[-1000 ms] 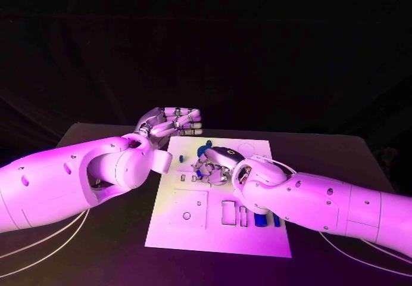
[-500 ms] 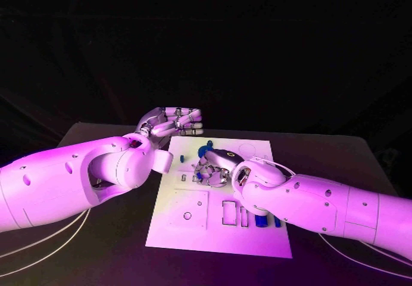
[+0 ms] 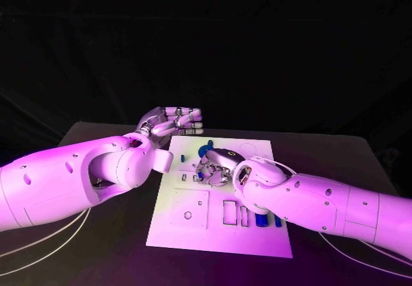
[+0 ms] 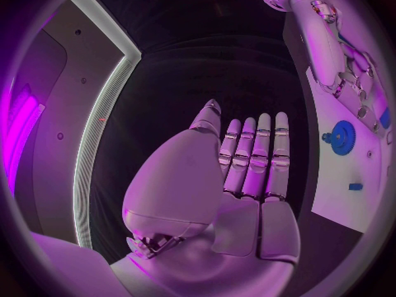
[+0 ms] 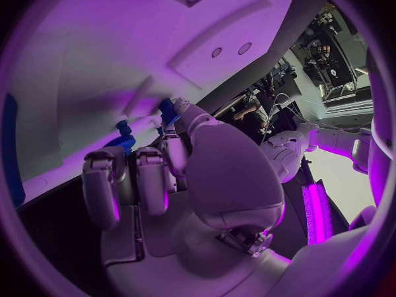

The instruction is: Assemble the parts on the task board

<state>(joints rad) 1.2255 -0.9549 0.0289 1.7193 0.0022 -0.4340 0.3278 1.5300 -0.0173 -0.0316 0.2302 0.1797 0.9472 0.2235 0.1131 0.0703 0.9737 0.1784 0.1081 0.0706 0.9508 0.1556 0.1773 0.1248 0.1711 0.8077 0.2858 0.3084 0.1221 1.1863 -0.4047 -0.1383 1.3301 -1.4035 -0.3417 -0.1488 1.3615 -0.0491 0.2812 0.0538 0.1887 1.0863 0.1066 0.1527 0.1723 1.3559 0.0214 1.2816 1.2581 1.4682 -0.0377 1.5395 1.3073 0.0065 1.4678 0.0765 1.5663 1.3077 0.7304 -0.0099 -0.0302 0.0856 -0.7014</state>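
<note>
We cannot tell whether the right hand (image 3: pixel 217 167), fingers curled down at the middle of the task board (image 3: pixel 190 229), grips the blue part (image 5: pixel 124 133) beneath. The left hand (image 3: pixel 172 122), upper left of centre, is flat, fingers together, holding nothing. A blue gear (image 4: pixel 342 133) stands on the board.

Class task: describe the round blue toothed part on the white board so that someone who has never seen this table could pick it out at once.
Start at the white task board in the middle of the black table. Go to its far end, just beyond the right hand. The blue gear there is round and toothed, while the other blue parts are small straight pieces.
</note>
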